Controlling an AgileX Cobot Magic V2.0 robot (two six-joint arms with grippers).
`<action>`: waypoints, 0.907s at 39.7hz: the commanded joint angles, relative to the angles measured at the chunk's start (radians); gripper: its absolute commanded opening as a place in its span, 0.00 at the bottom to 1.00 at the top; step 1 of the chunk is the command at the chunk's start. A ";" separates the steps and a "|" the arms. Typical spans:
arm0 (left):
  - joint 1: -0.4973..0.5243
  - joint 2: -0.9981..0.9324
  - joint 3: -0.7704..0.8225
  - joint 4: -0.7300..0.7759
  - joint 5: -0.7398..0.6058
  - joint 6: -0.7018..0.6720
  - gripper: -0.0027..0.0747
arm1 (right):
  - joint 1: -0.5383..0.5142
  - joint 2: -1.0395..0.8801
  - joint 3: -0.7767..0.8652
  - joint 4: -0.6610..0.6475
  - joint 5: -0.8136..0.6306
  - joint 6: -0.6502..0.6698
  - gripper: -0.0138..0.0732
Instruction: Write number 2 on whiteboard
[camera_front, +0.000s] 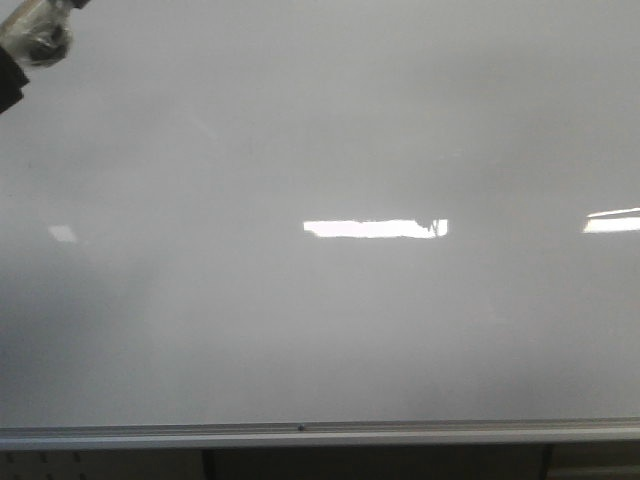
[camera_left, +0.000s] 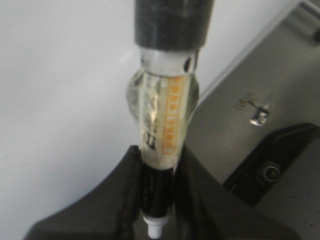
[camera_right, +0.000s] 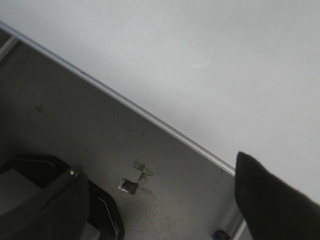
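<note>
Filling nearly the whole front view, the whiteboard (camera_front: 320, 150) is a glossy pale surface with a silver-grey rail (camera_front: 320, 434) along its lower edge. Bright rectangular light reflections sit on it, one near the middle (camera_front: 375, 228) and one at the right edge (camera_front: 612, 221), with a fainter patch at the left. No drawn digit shows on the board here, so the number 2 is not yet written. In the upper left corner the clear end of a marker (camera_front: 38, 35) and a dark piece of the left arm reach into view.

From the left wrist view, the left gripper (camera_left: 157, 200) is clamped on the marker (camera_left: 162, 120): its two dark fingers (camera_left: 125, 190) press the barrel from both sides. The marker has a clear body with an orange label, a black ribbed section at one end and a small white tip at the other, near the fingers. Behind it lie the white board surface and, to one side, a grey table (camera_left: 280, 75) with a scrap of tape (camera_left: 257, 112).

From the right wrist view, the right gripper (camera_right: 160, 200) stands wide with nothing between its dark fingers (camera_right: 272, 200). Beyond them the board's rail (camera_right: 125, 102) runs diagonally, with the white board on one side and the grey table with a scrap of tape (camera_right: 135, 180) on the other.
</note>
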 joint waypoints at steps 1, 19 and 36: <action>-0.046 -0.028 -0.051 -0.140 0.039 0.133 0.09 | 0.061 0.013 -0.058 0.018 0.000 -0.078 0.86; -0.318 0.060 -0.078 -0.169 0.039 0.200 0.09 | 0.288 0.185 -0.236 0.211 0.082 -0.397 0.86; -0.412 0.164 -0.211 -0.121 0.044 0.202 0.09 | 0.386 0.329 -0.330 0.238 0.014 -0.461 0.86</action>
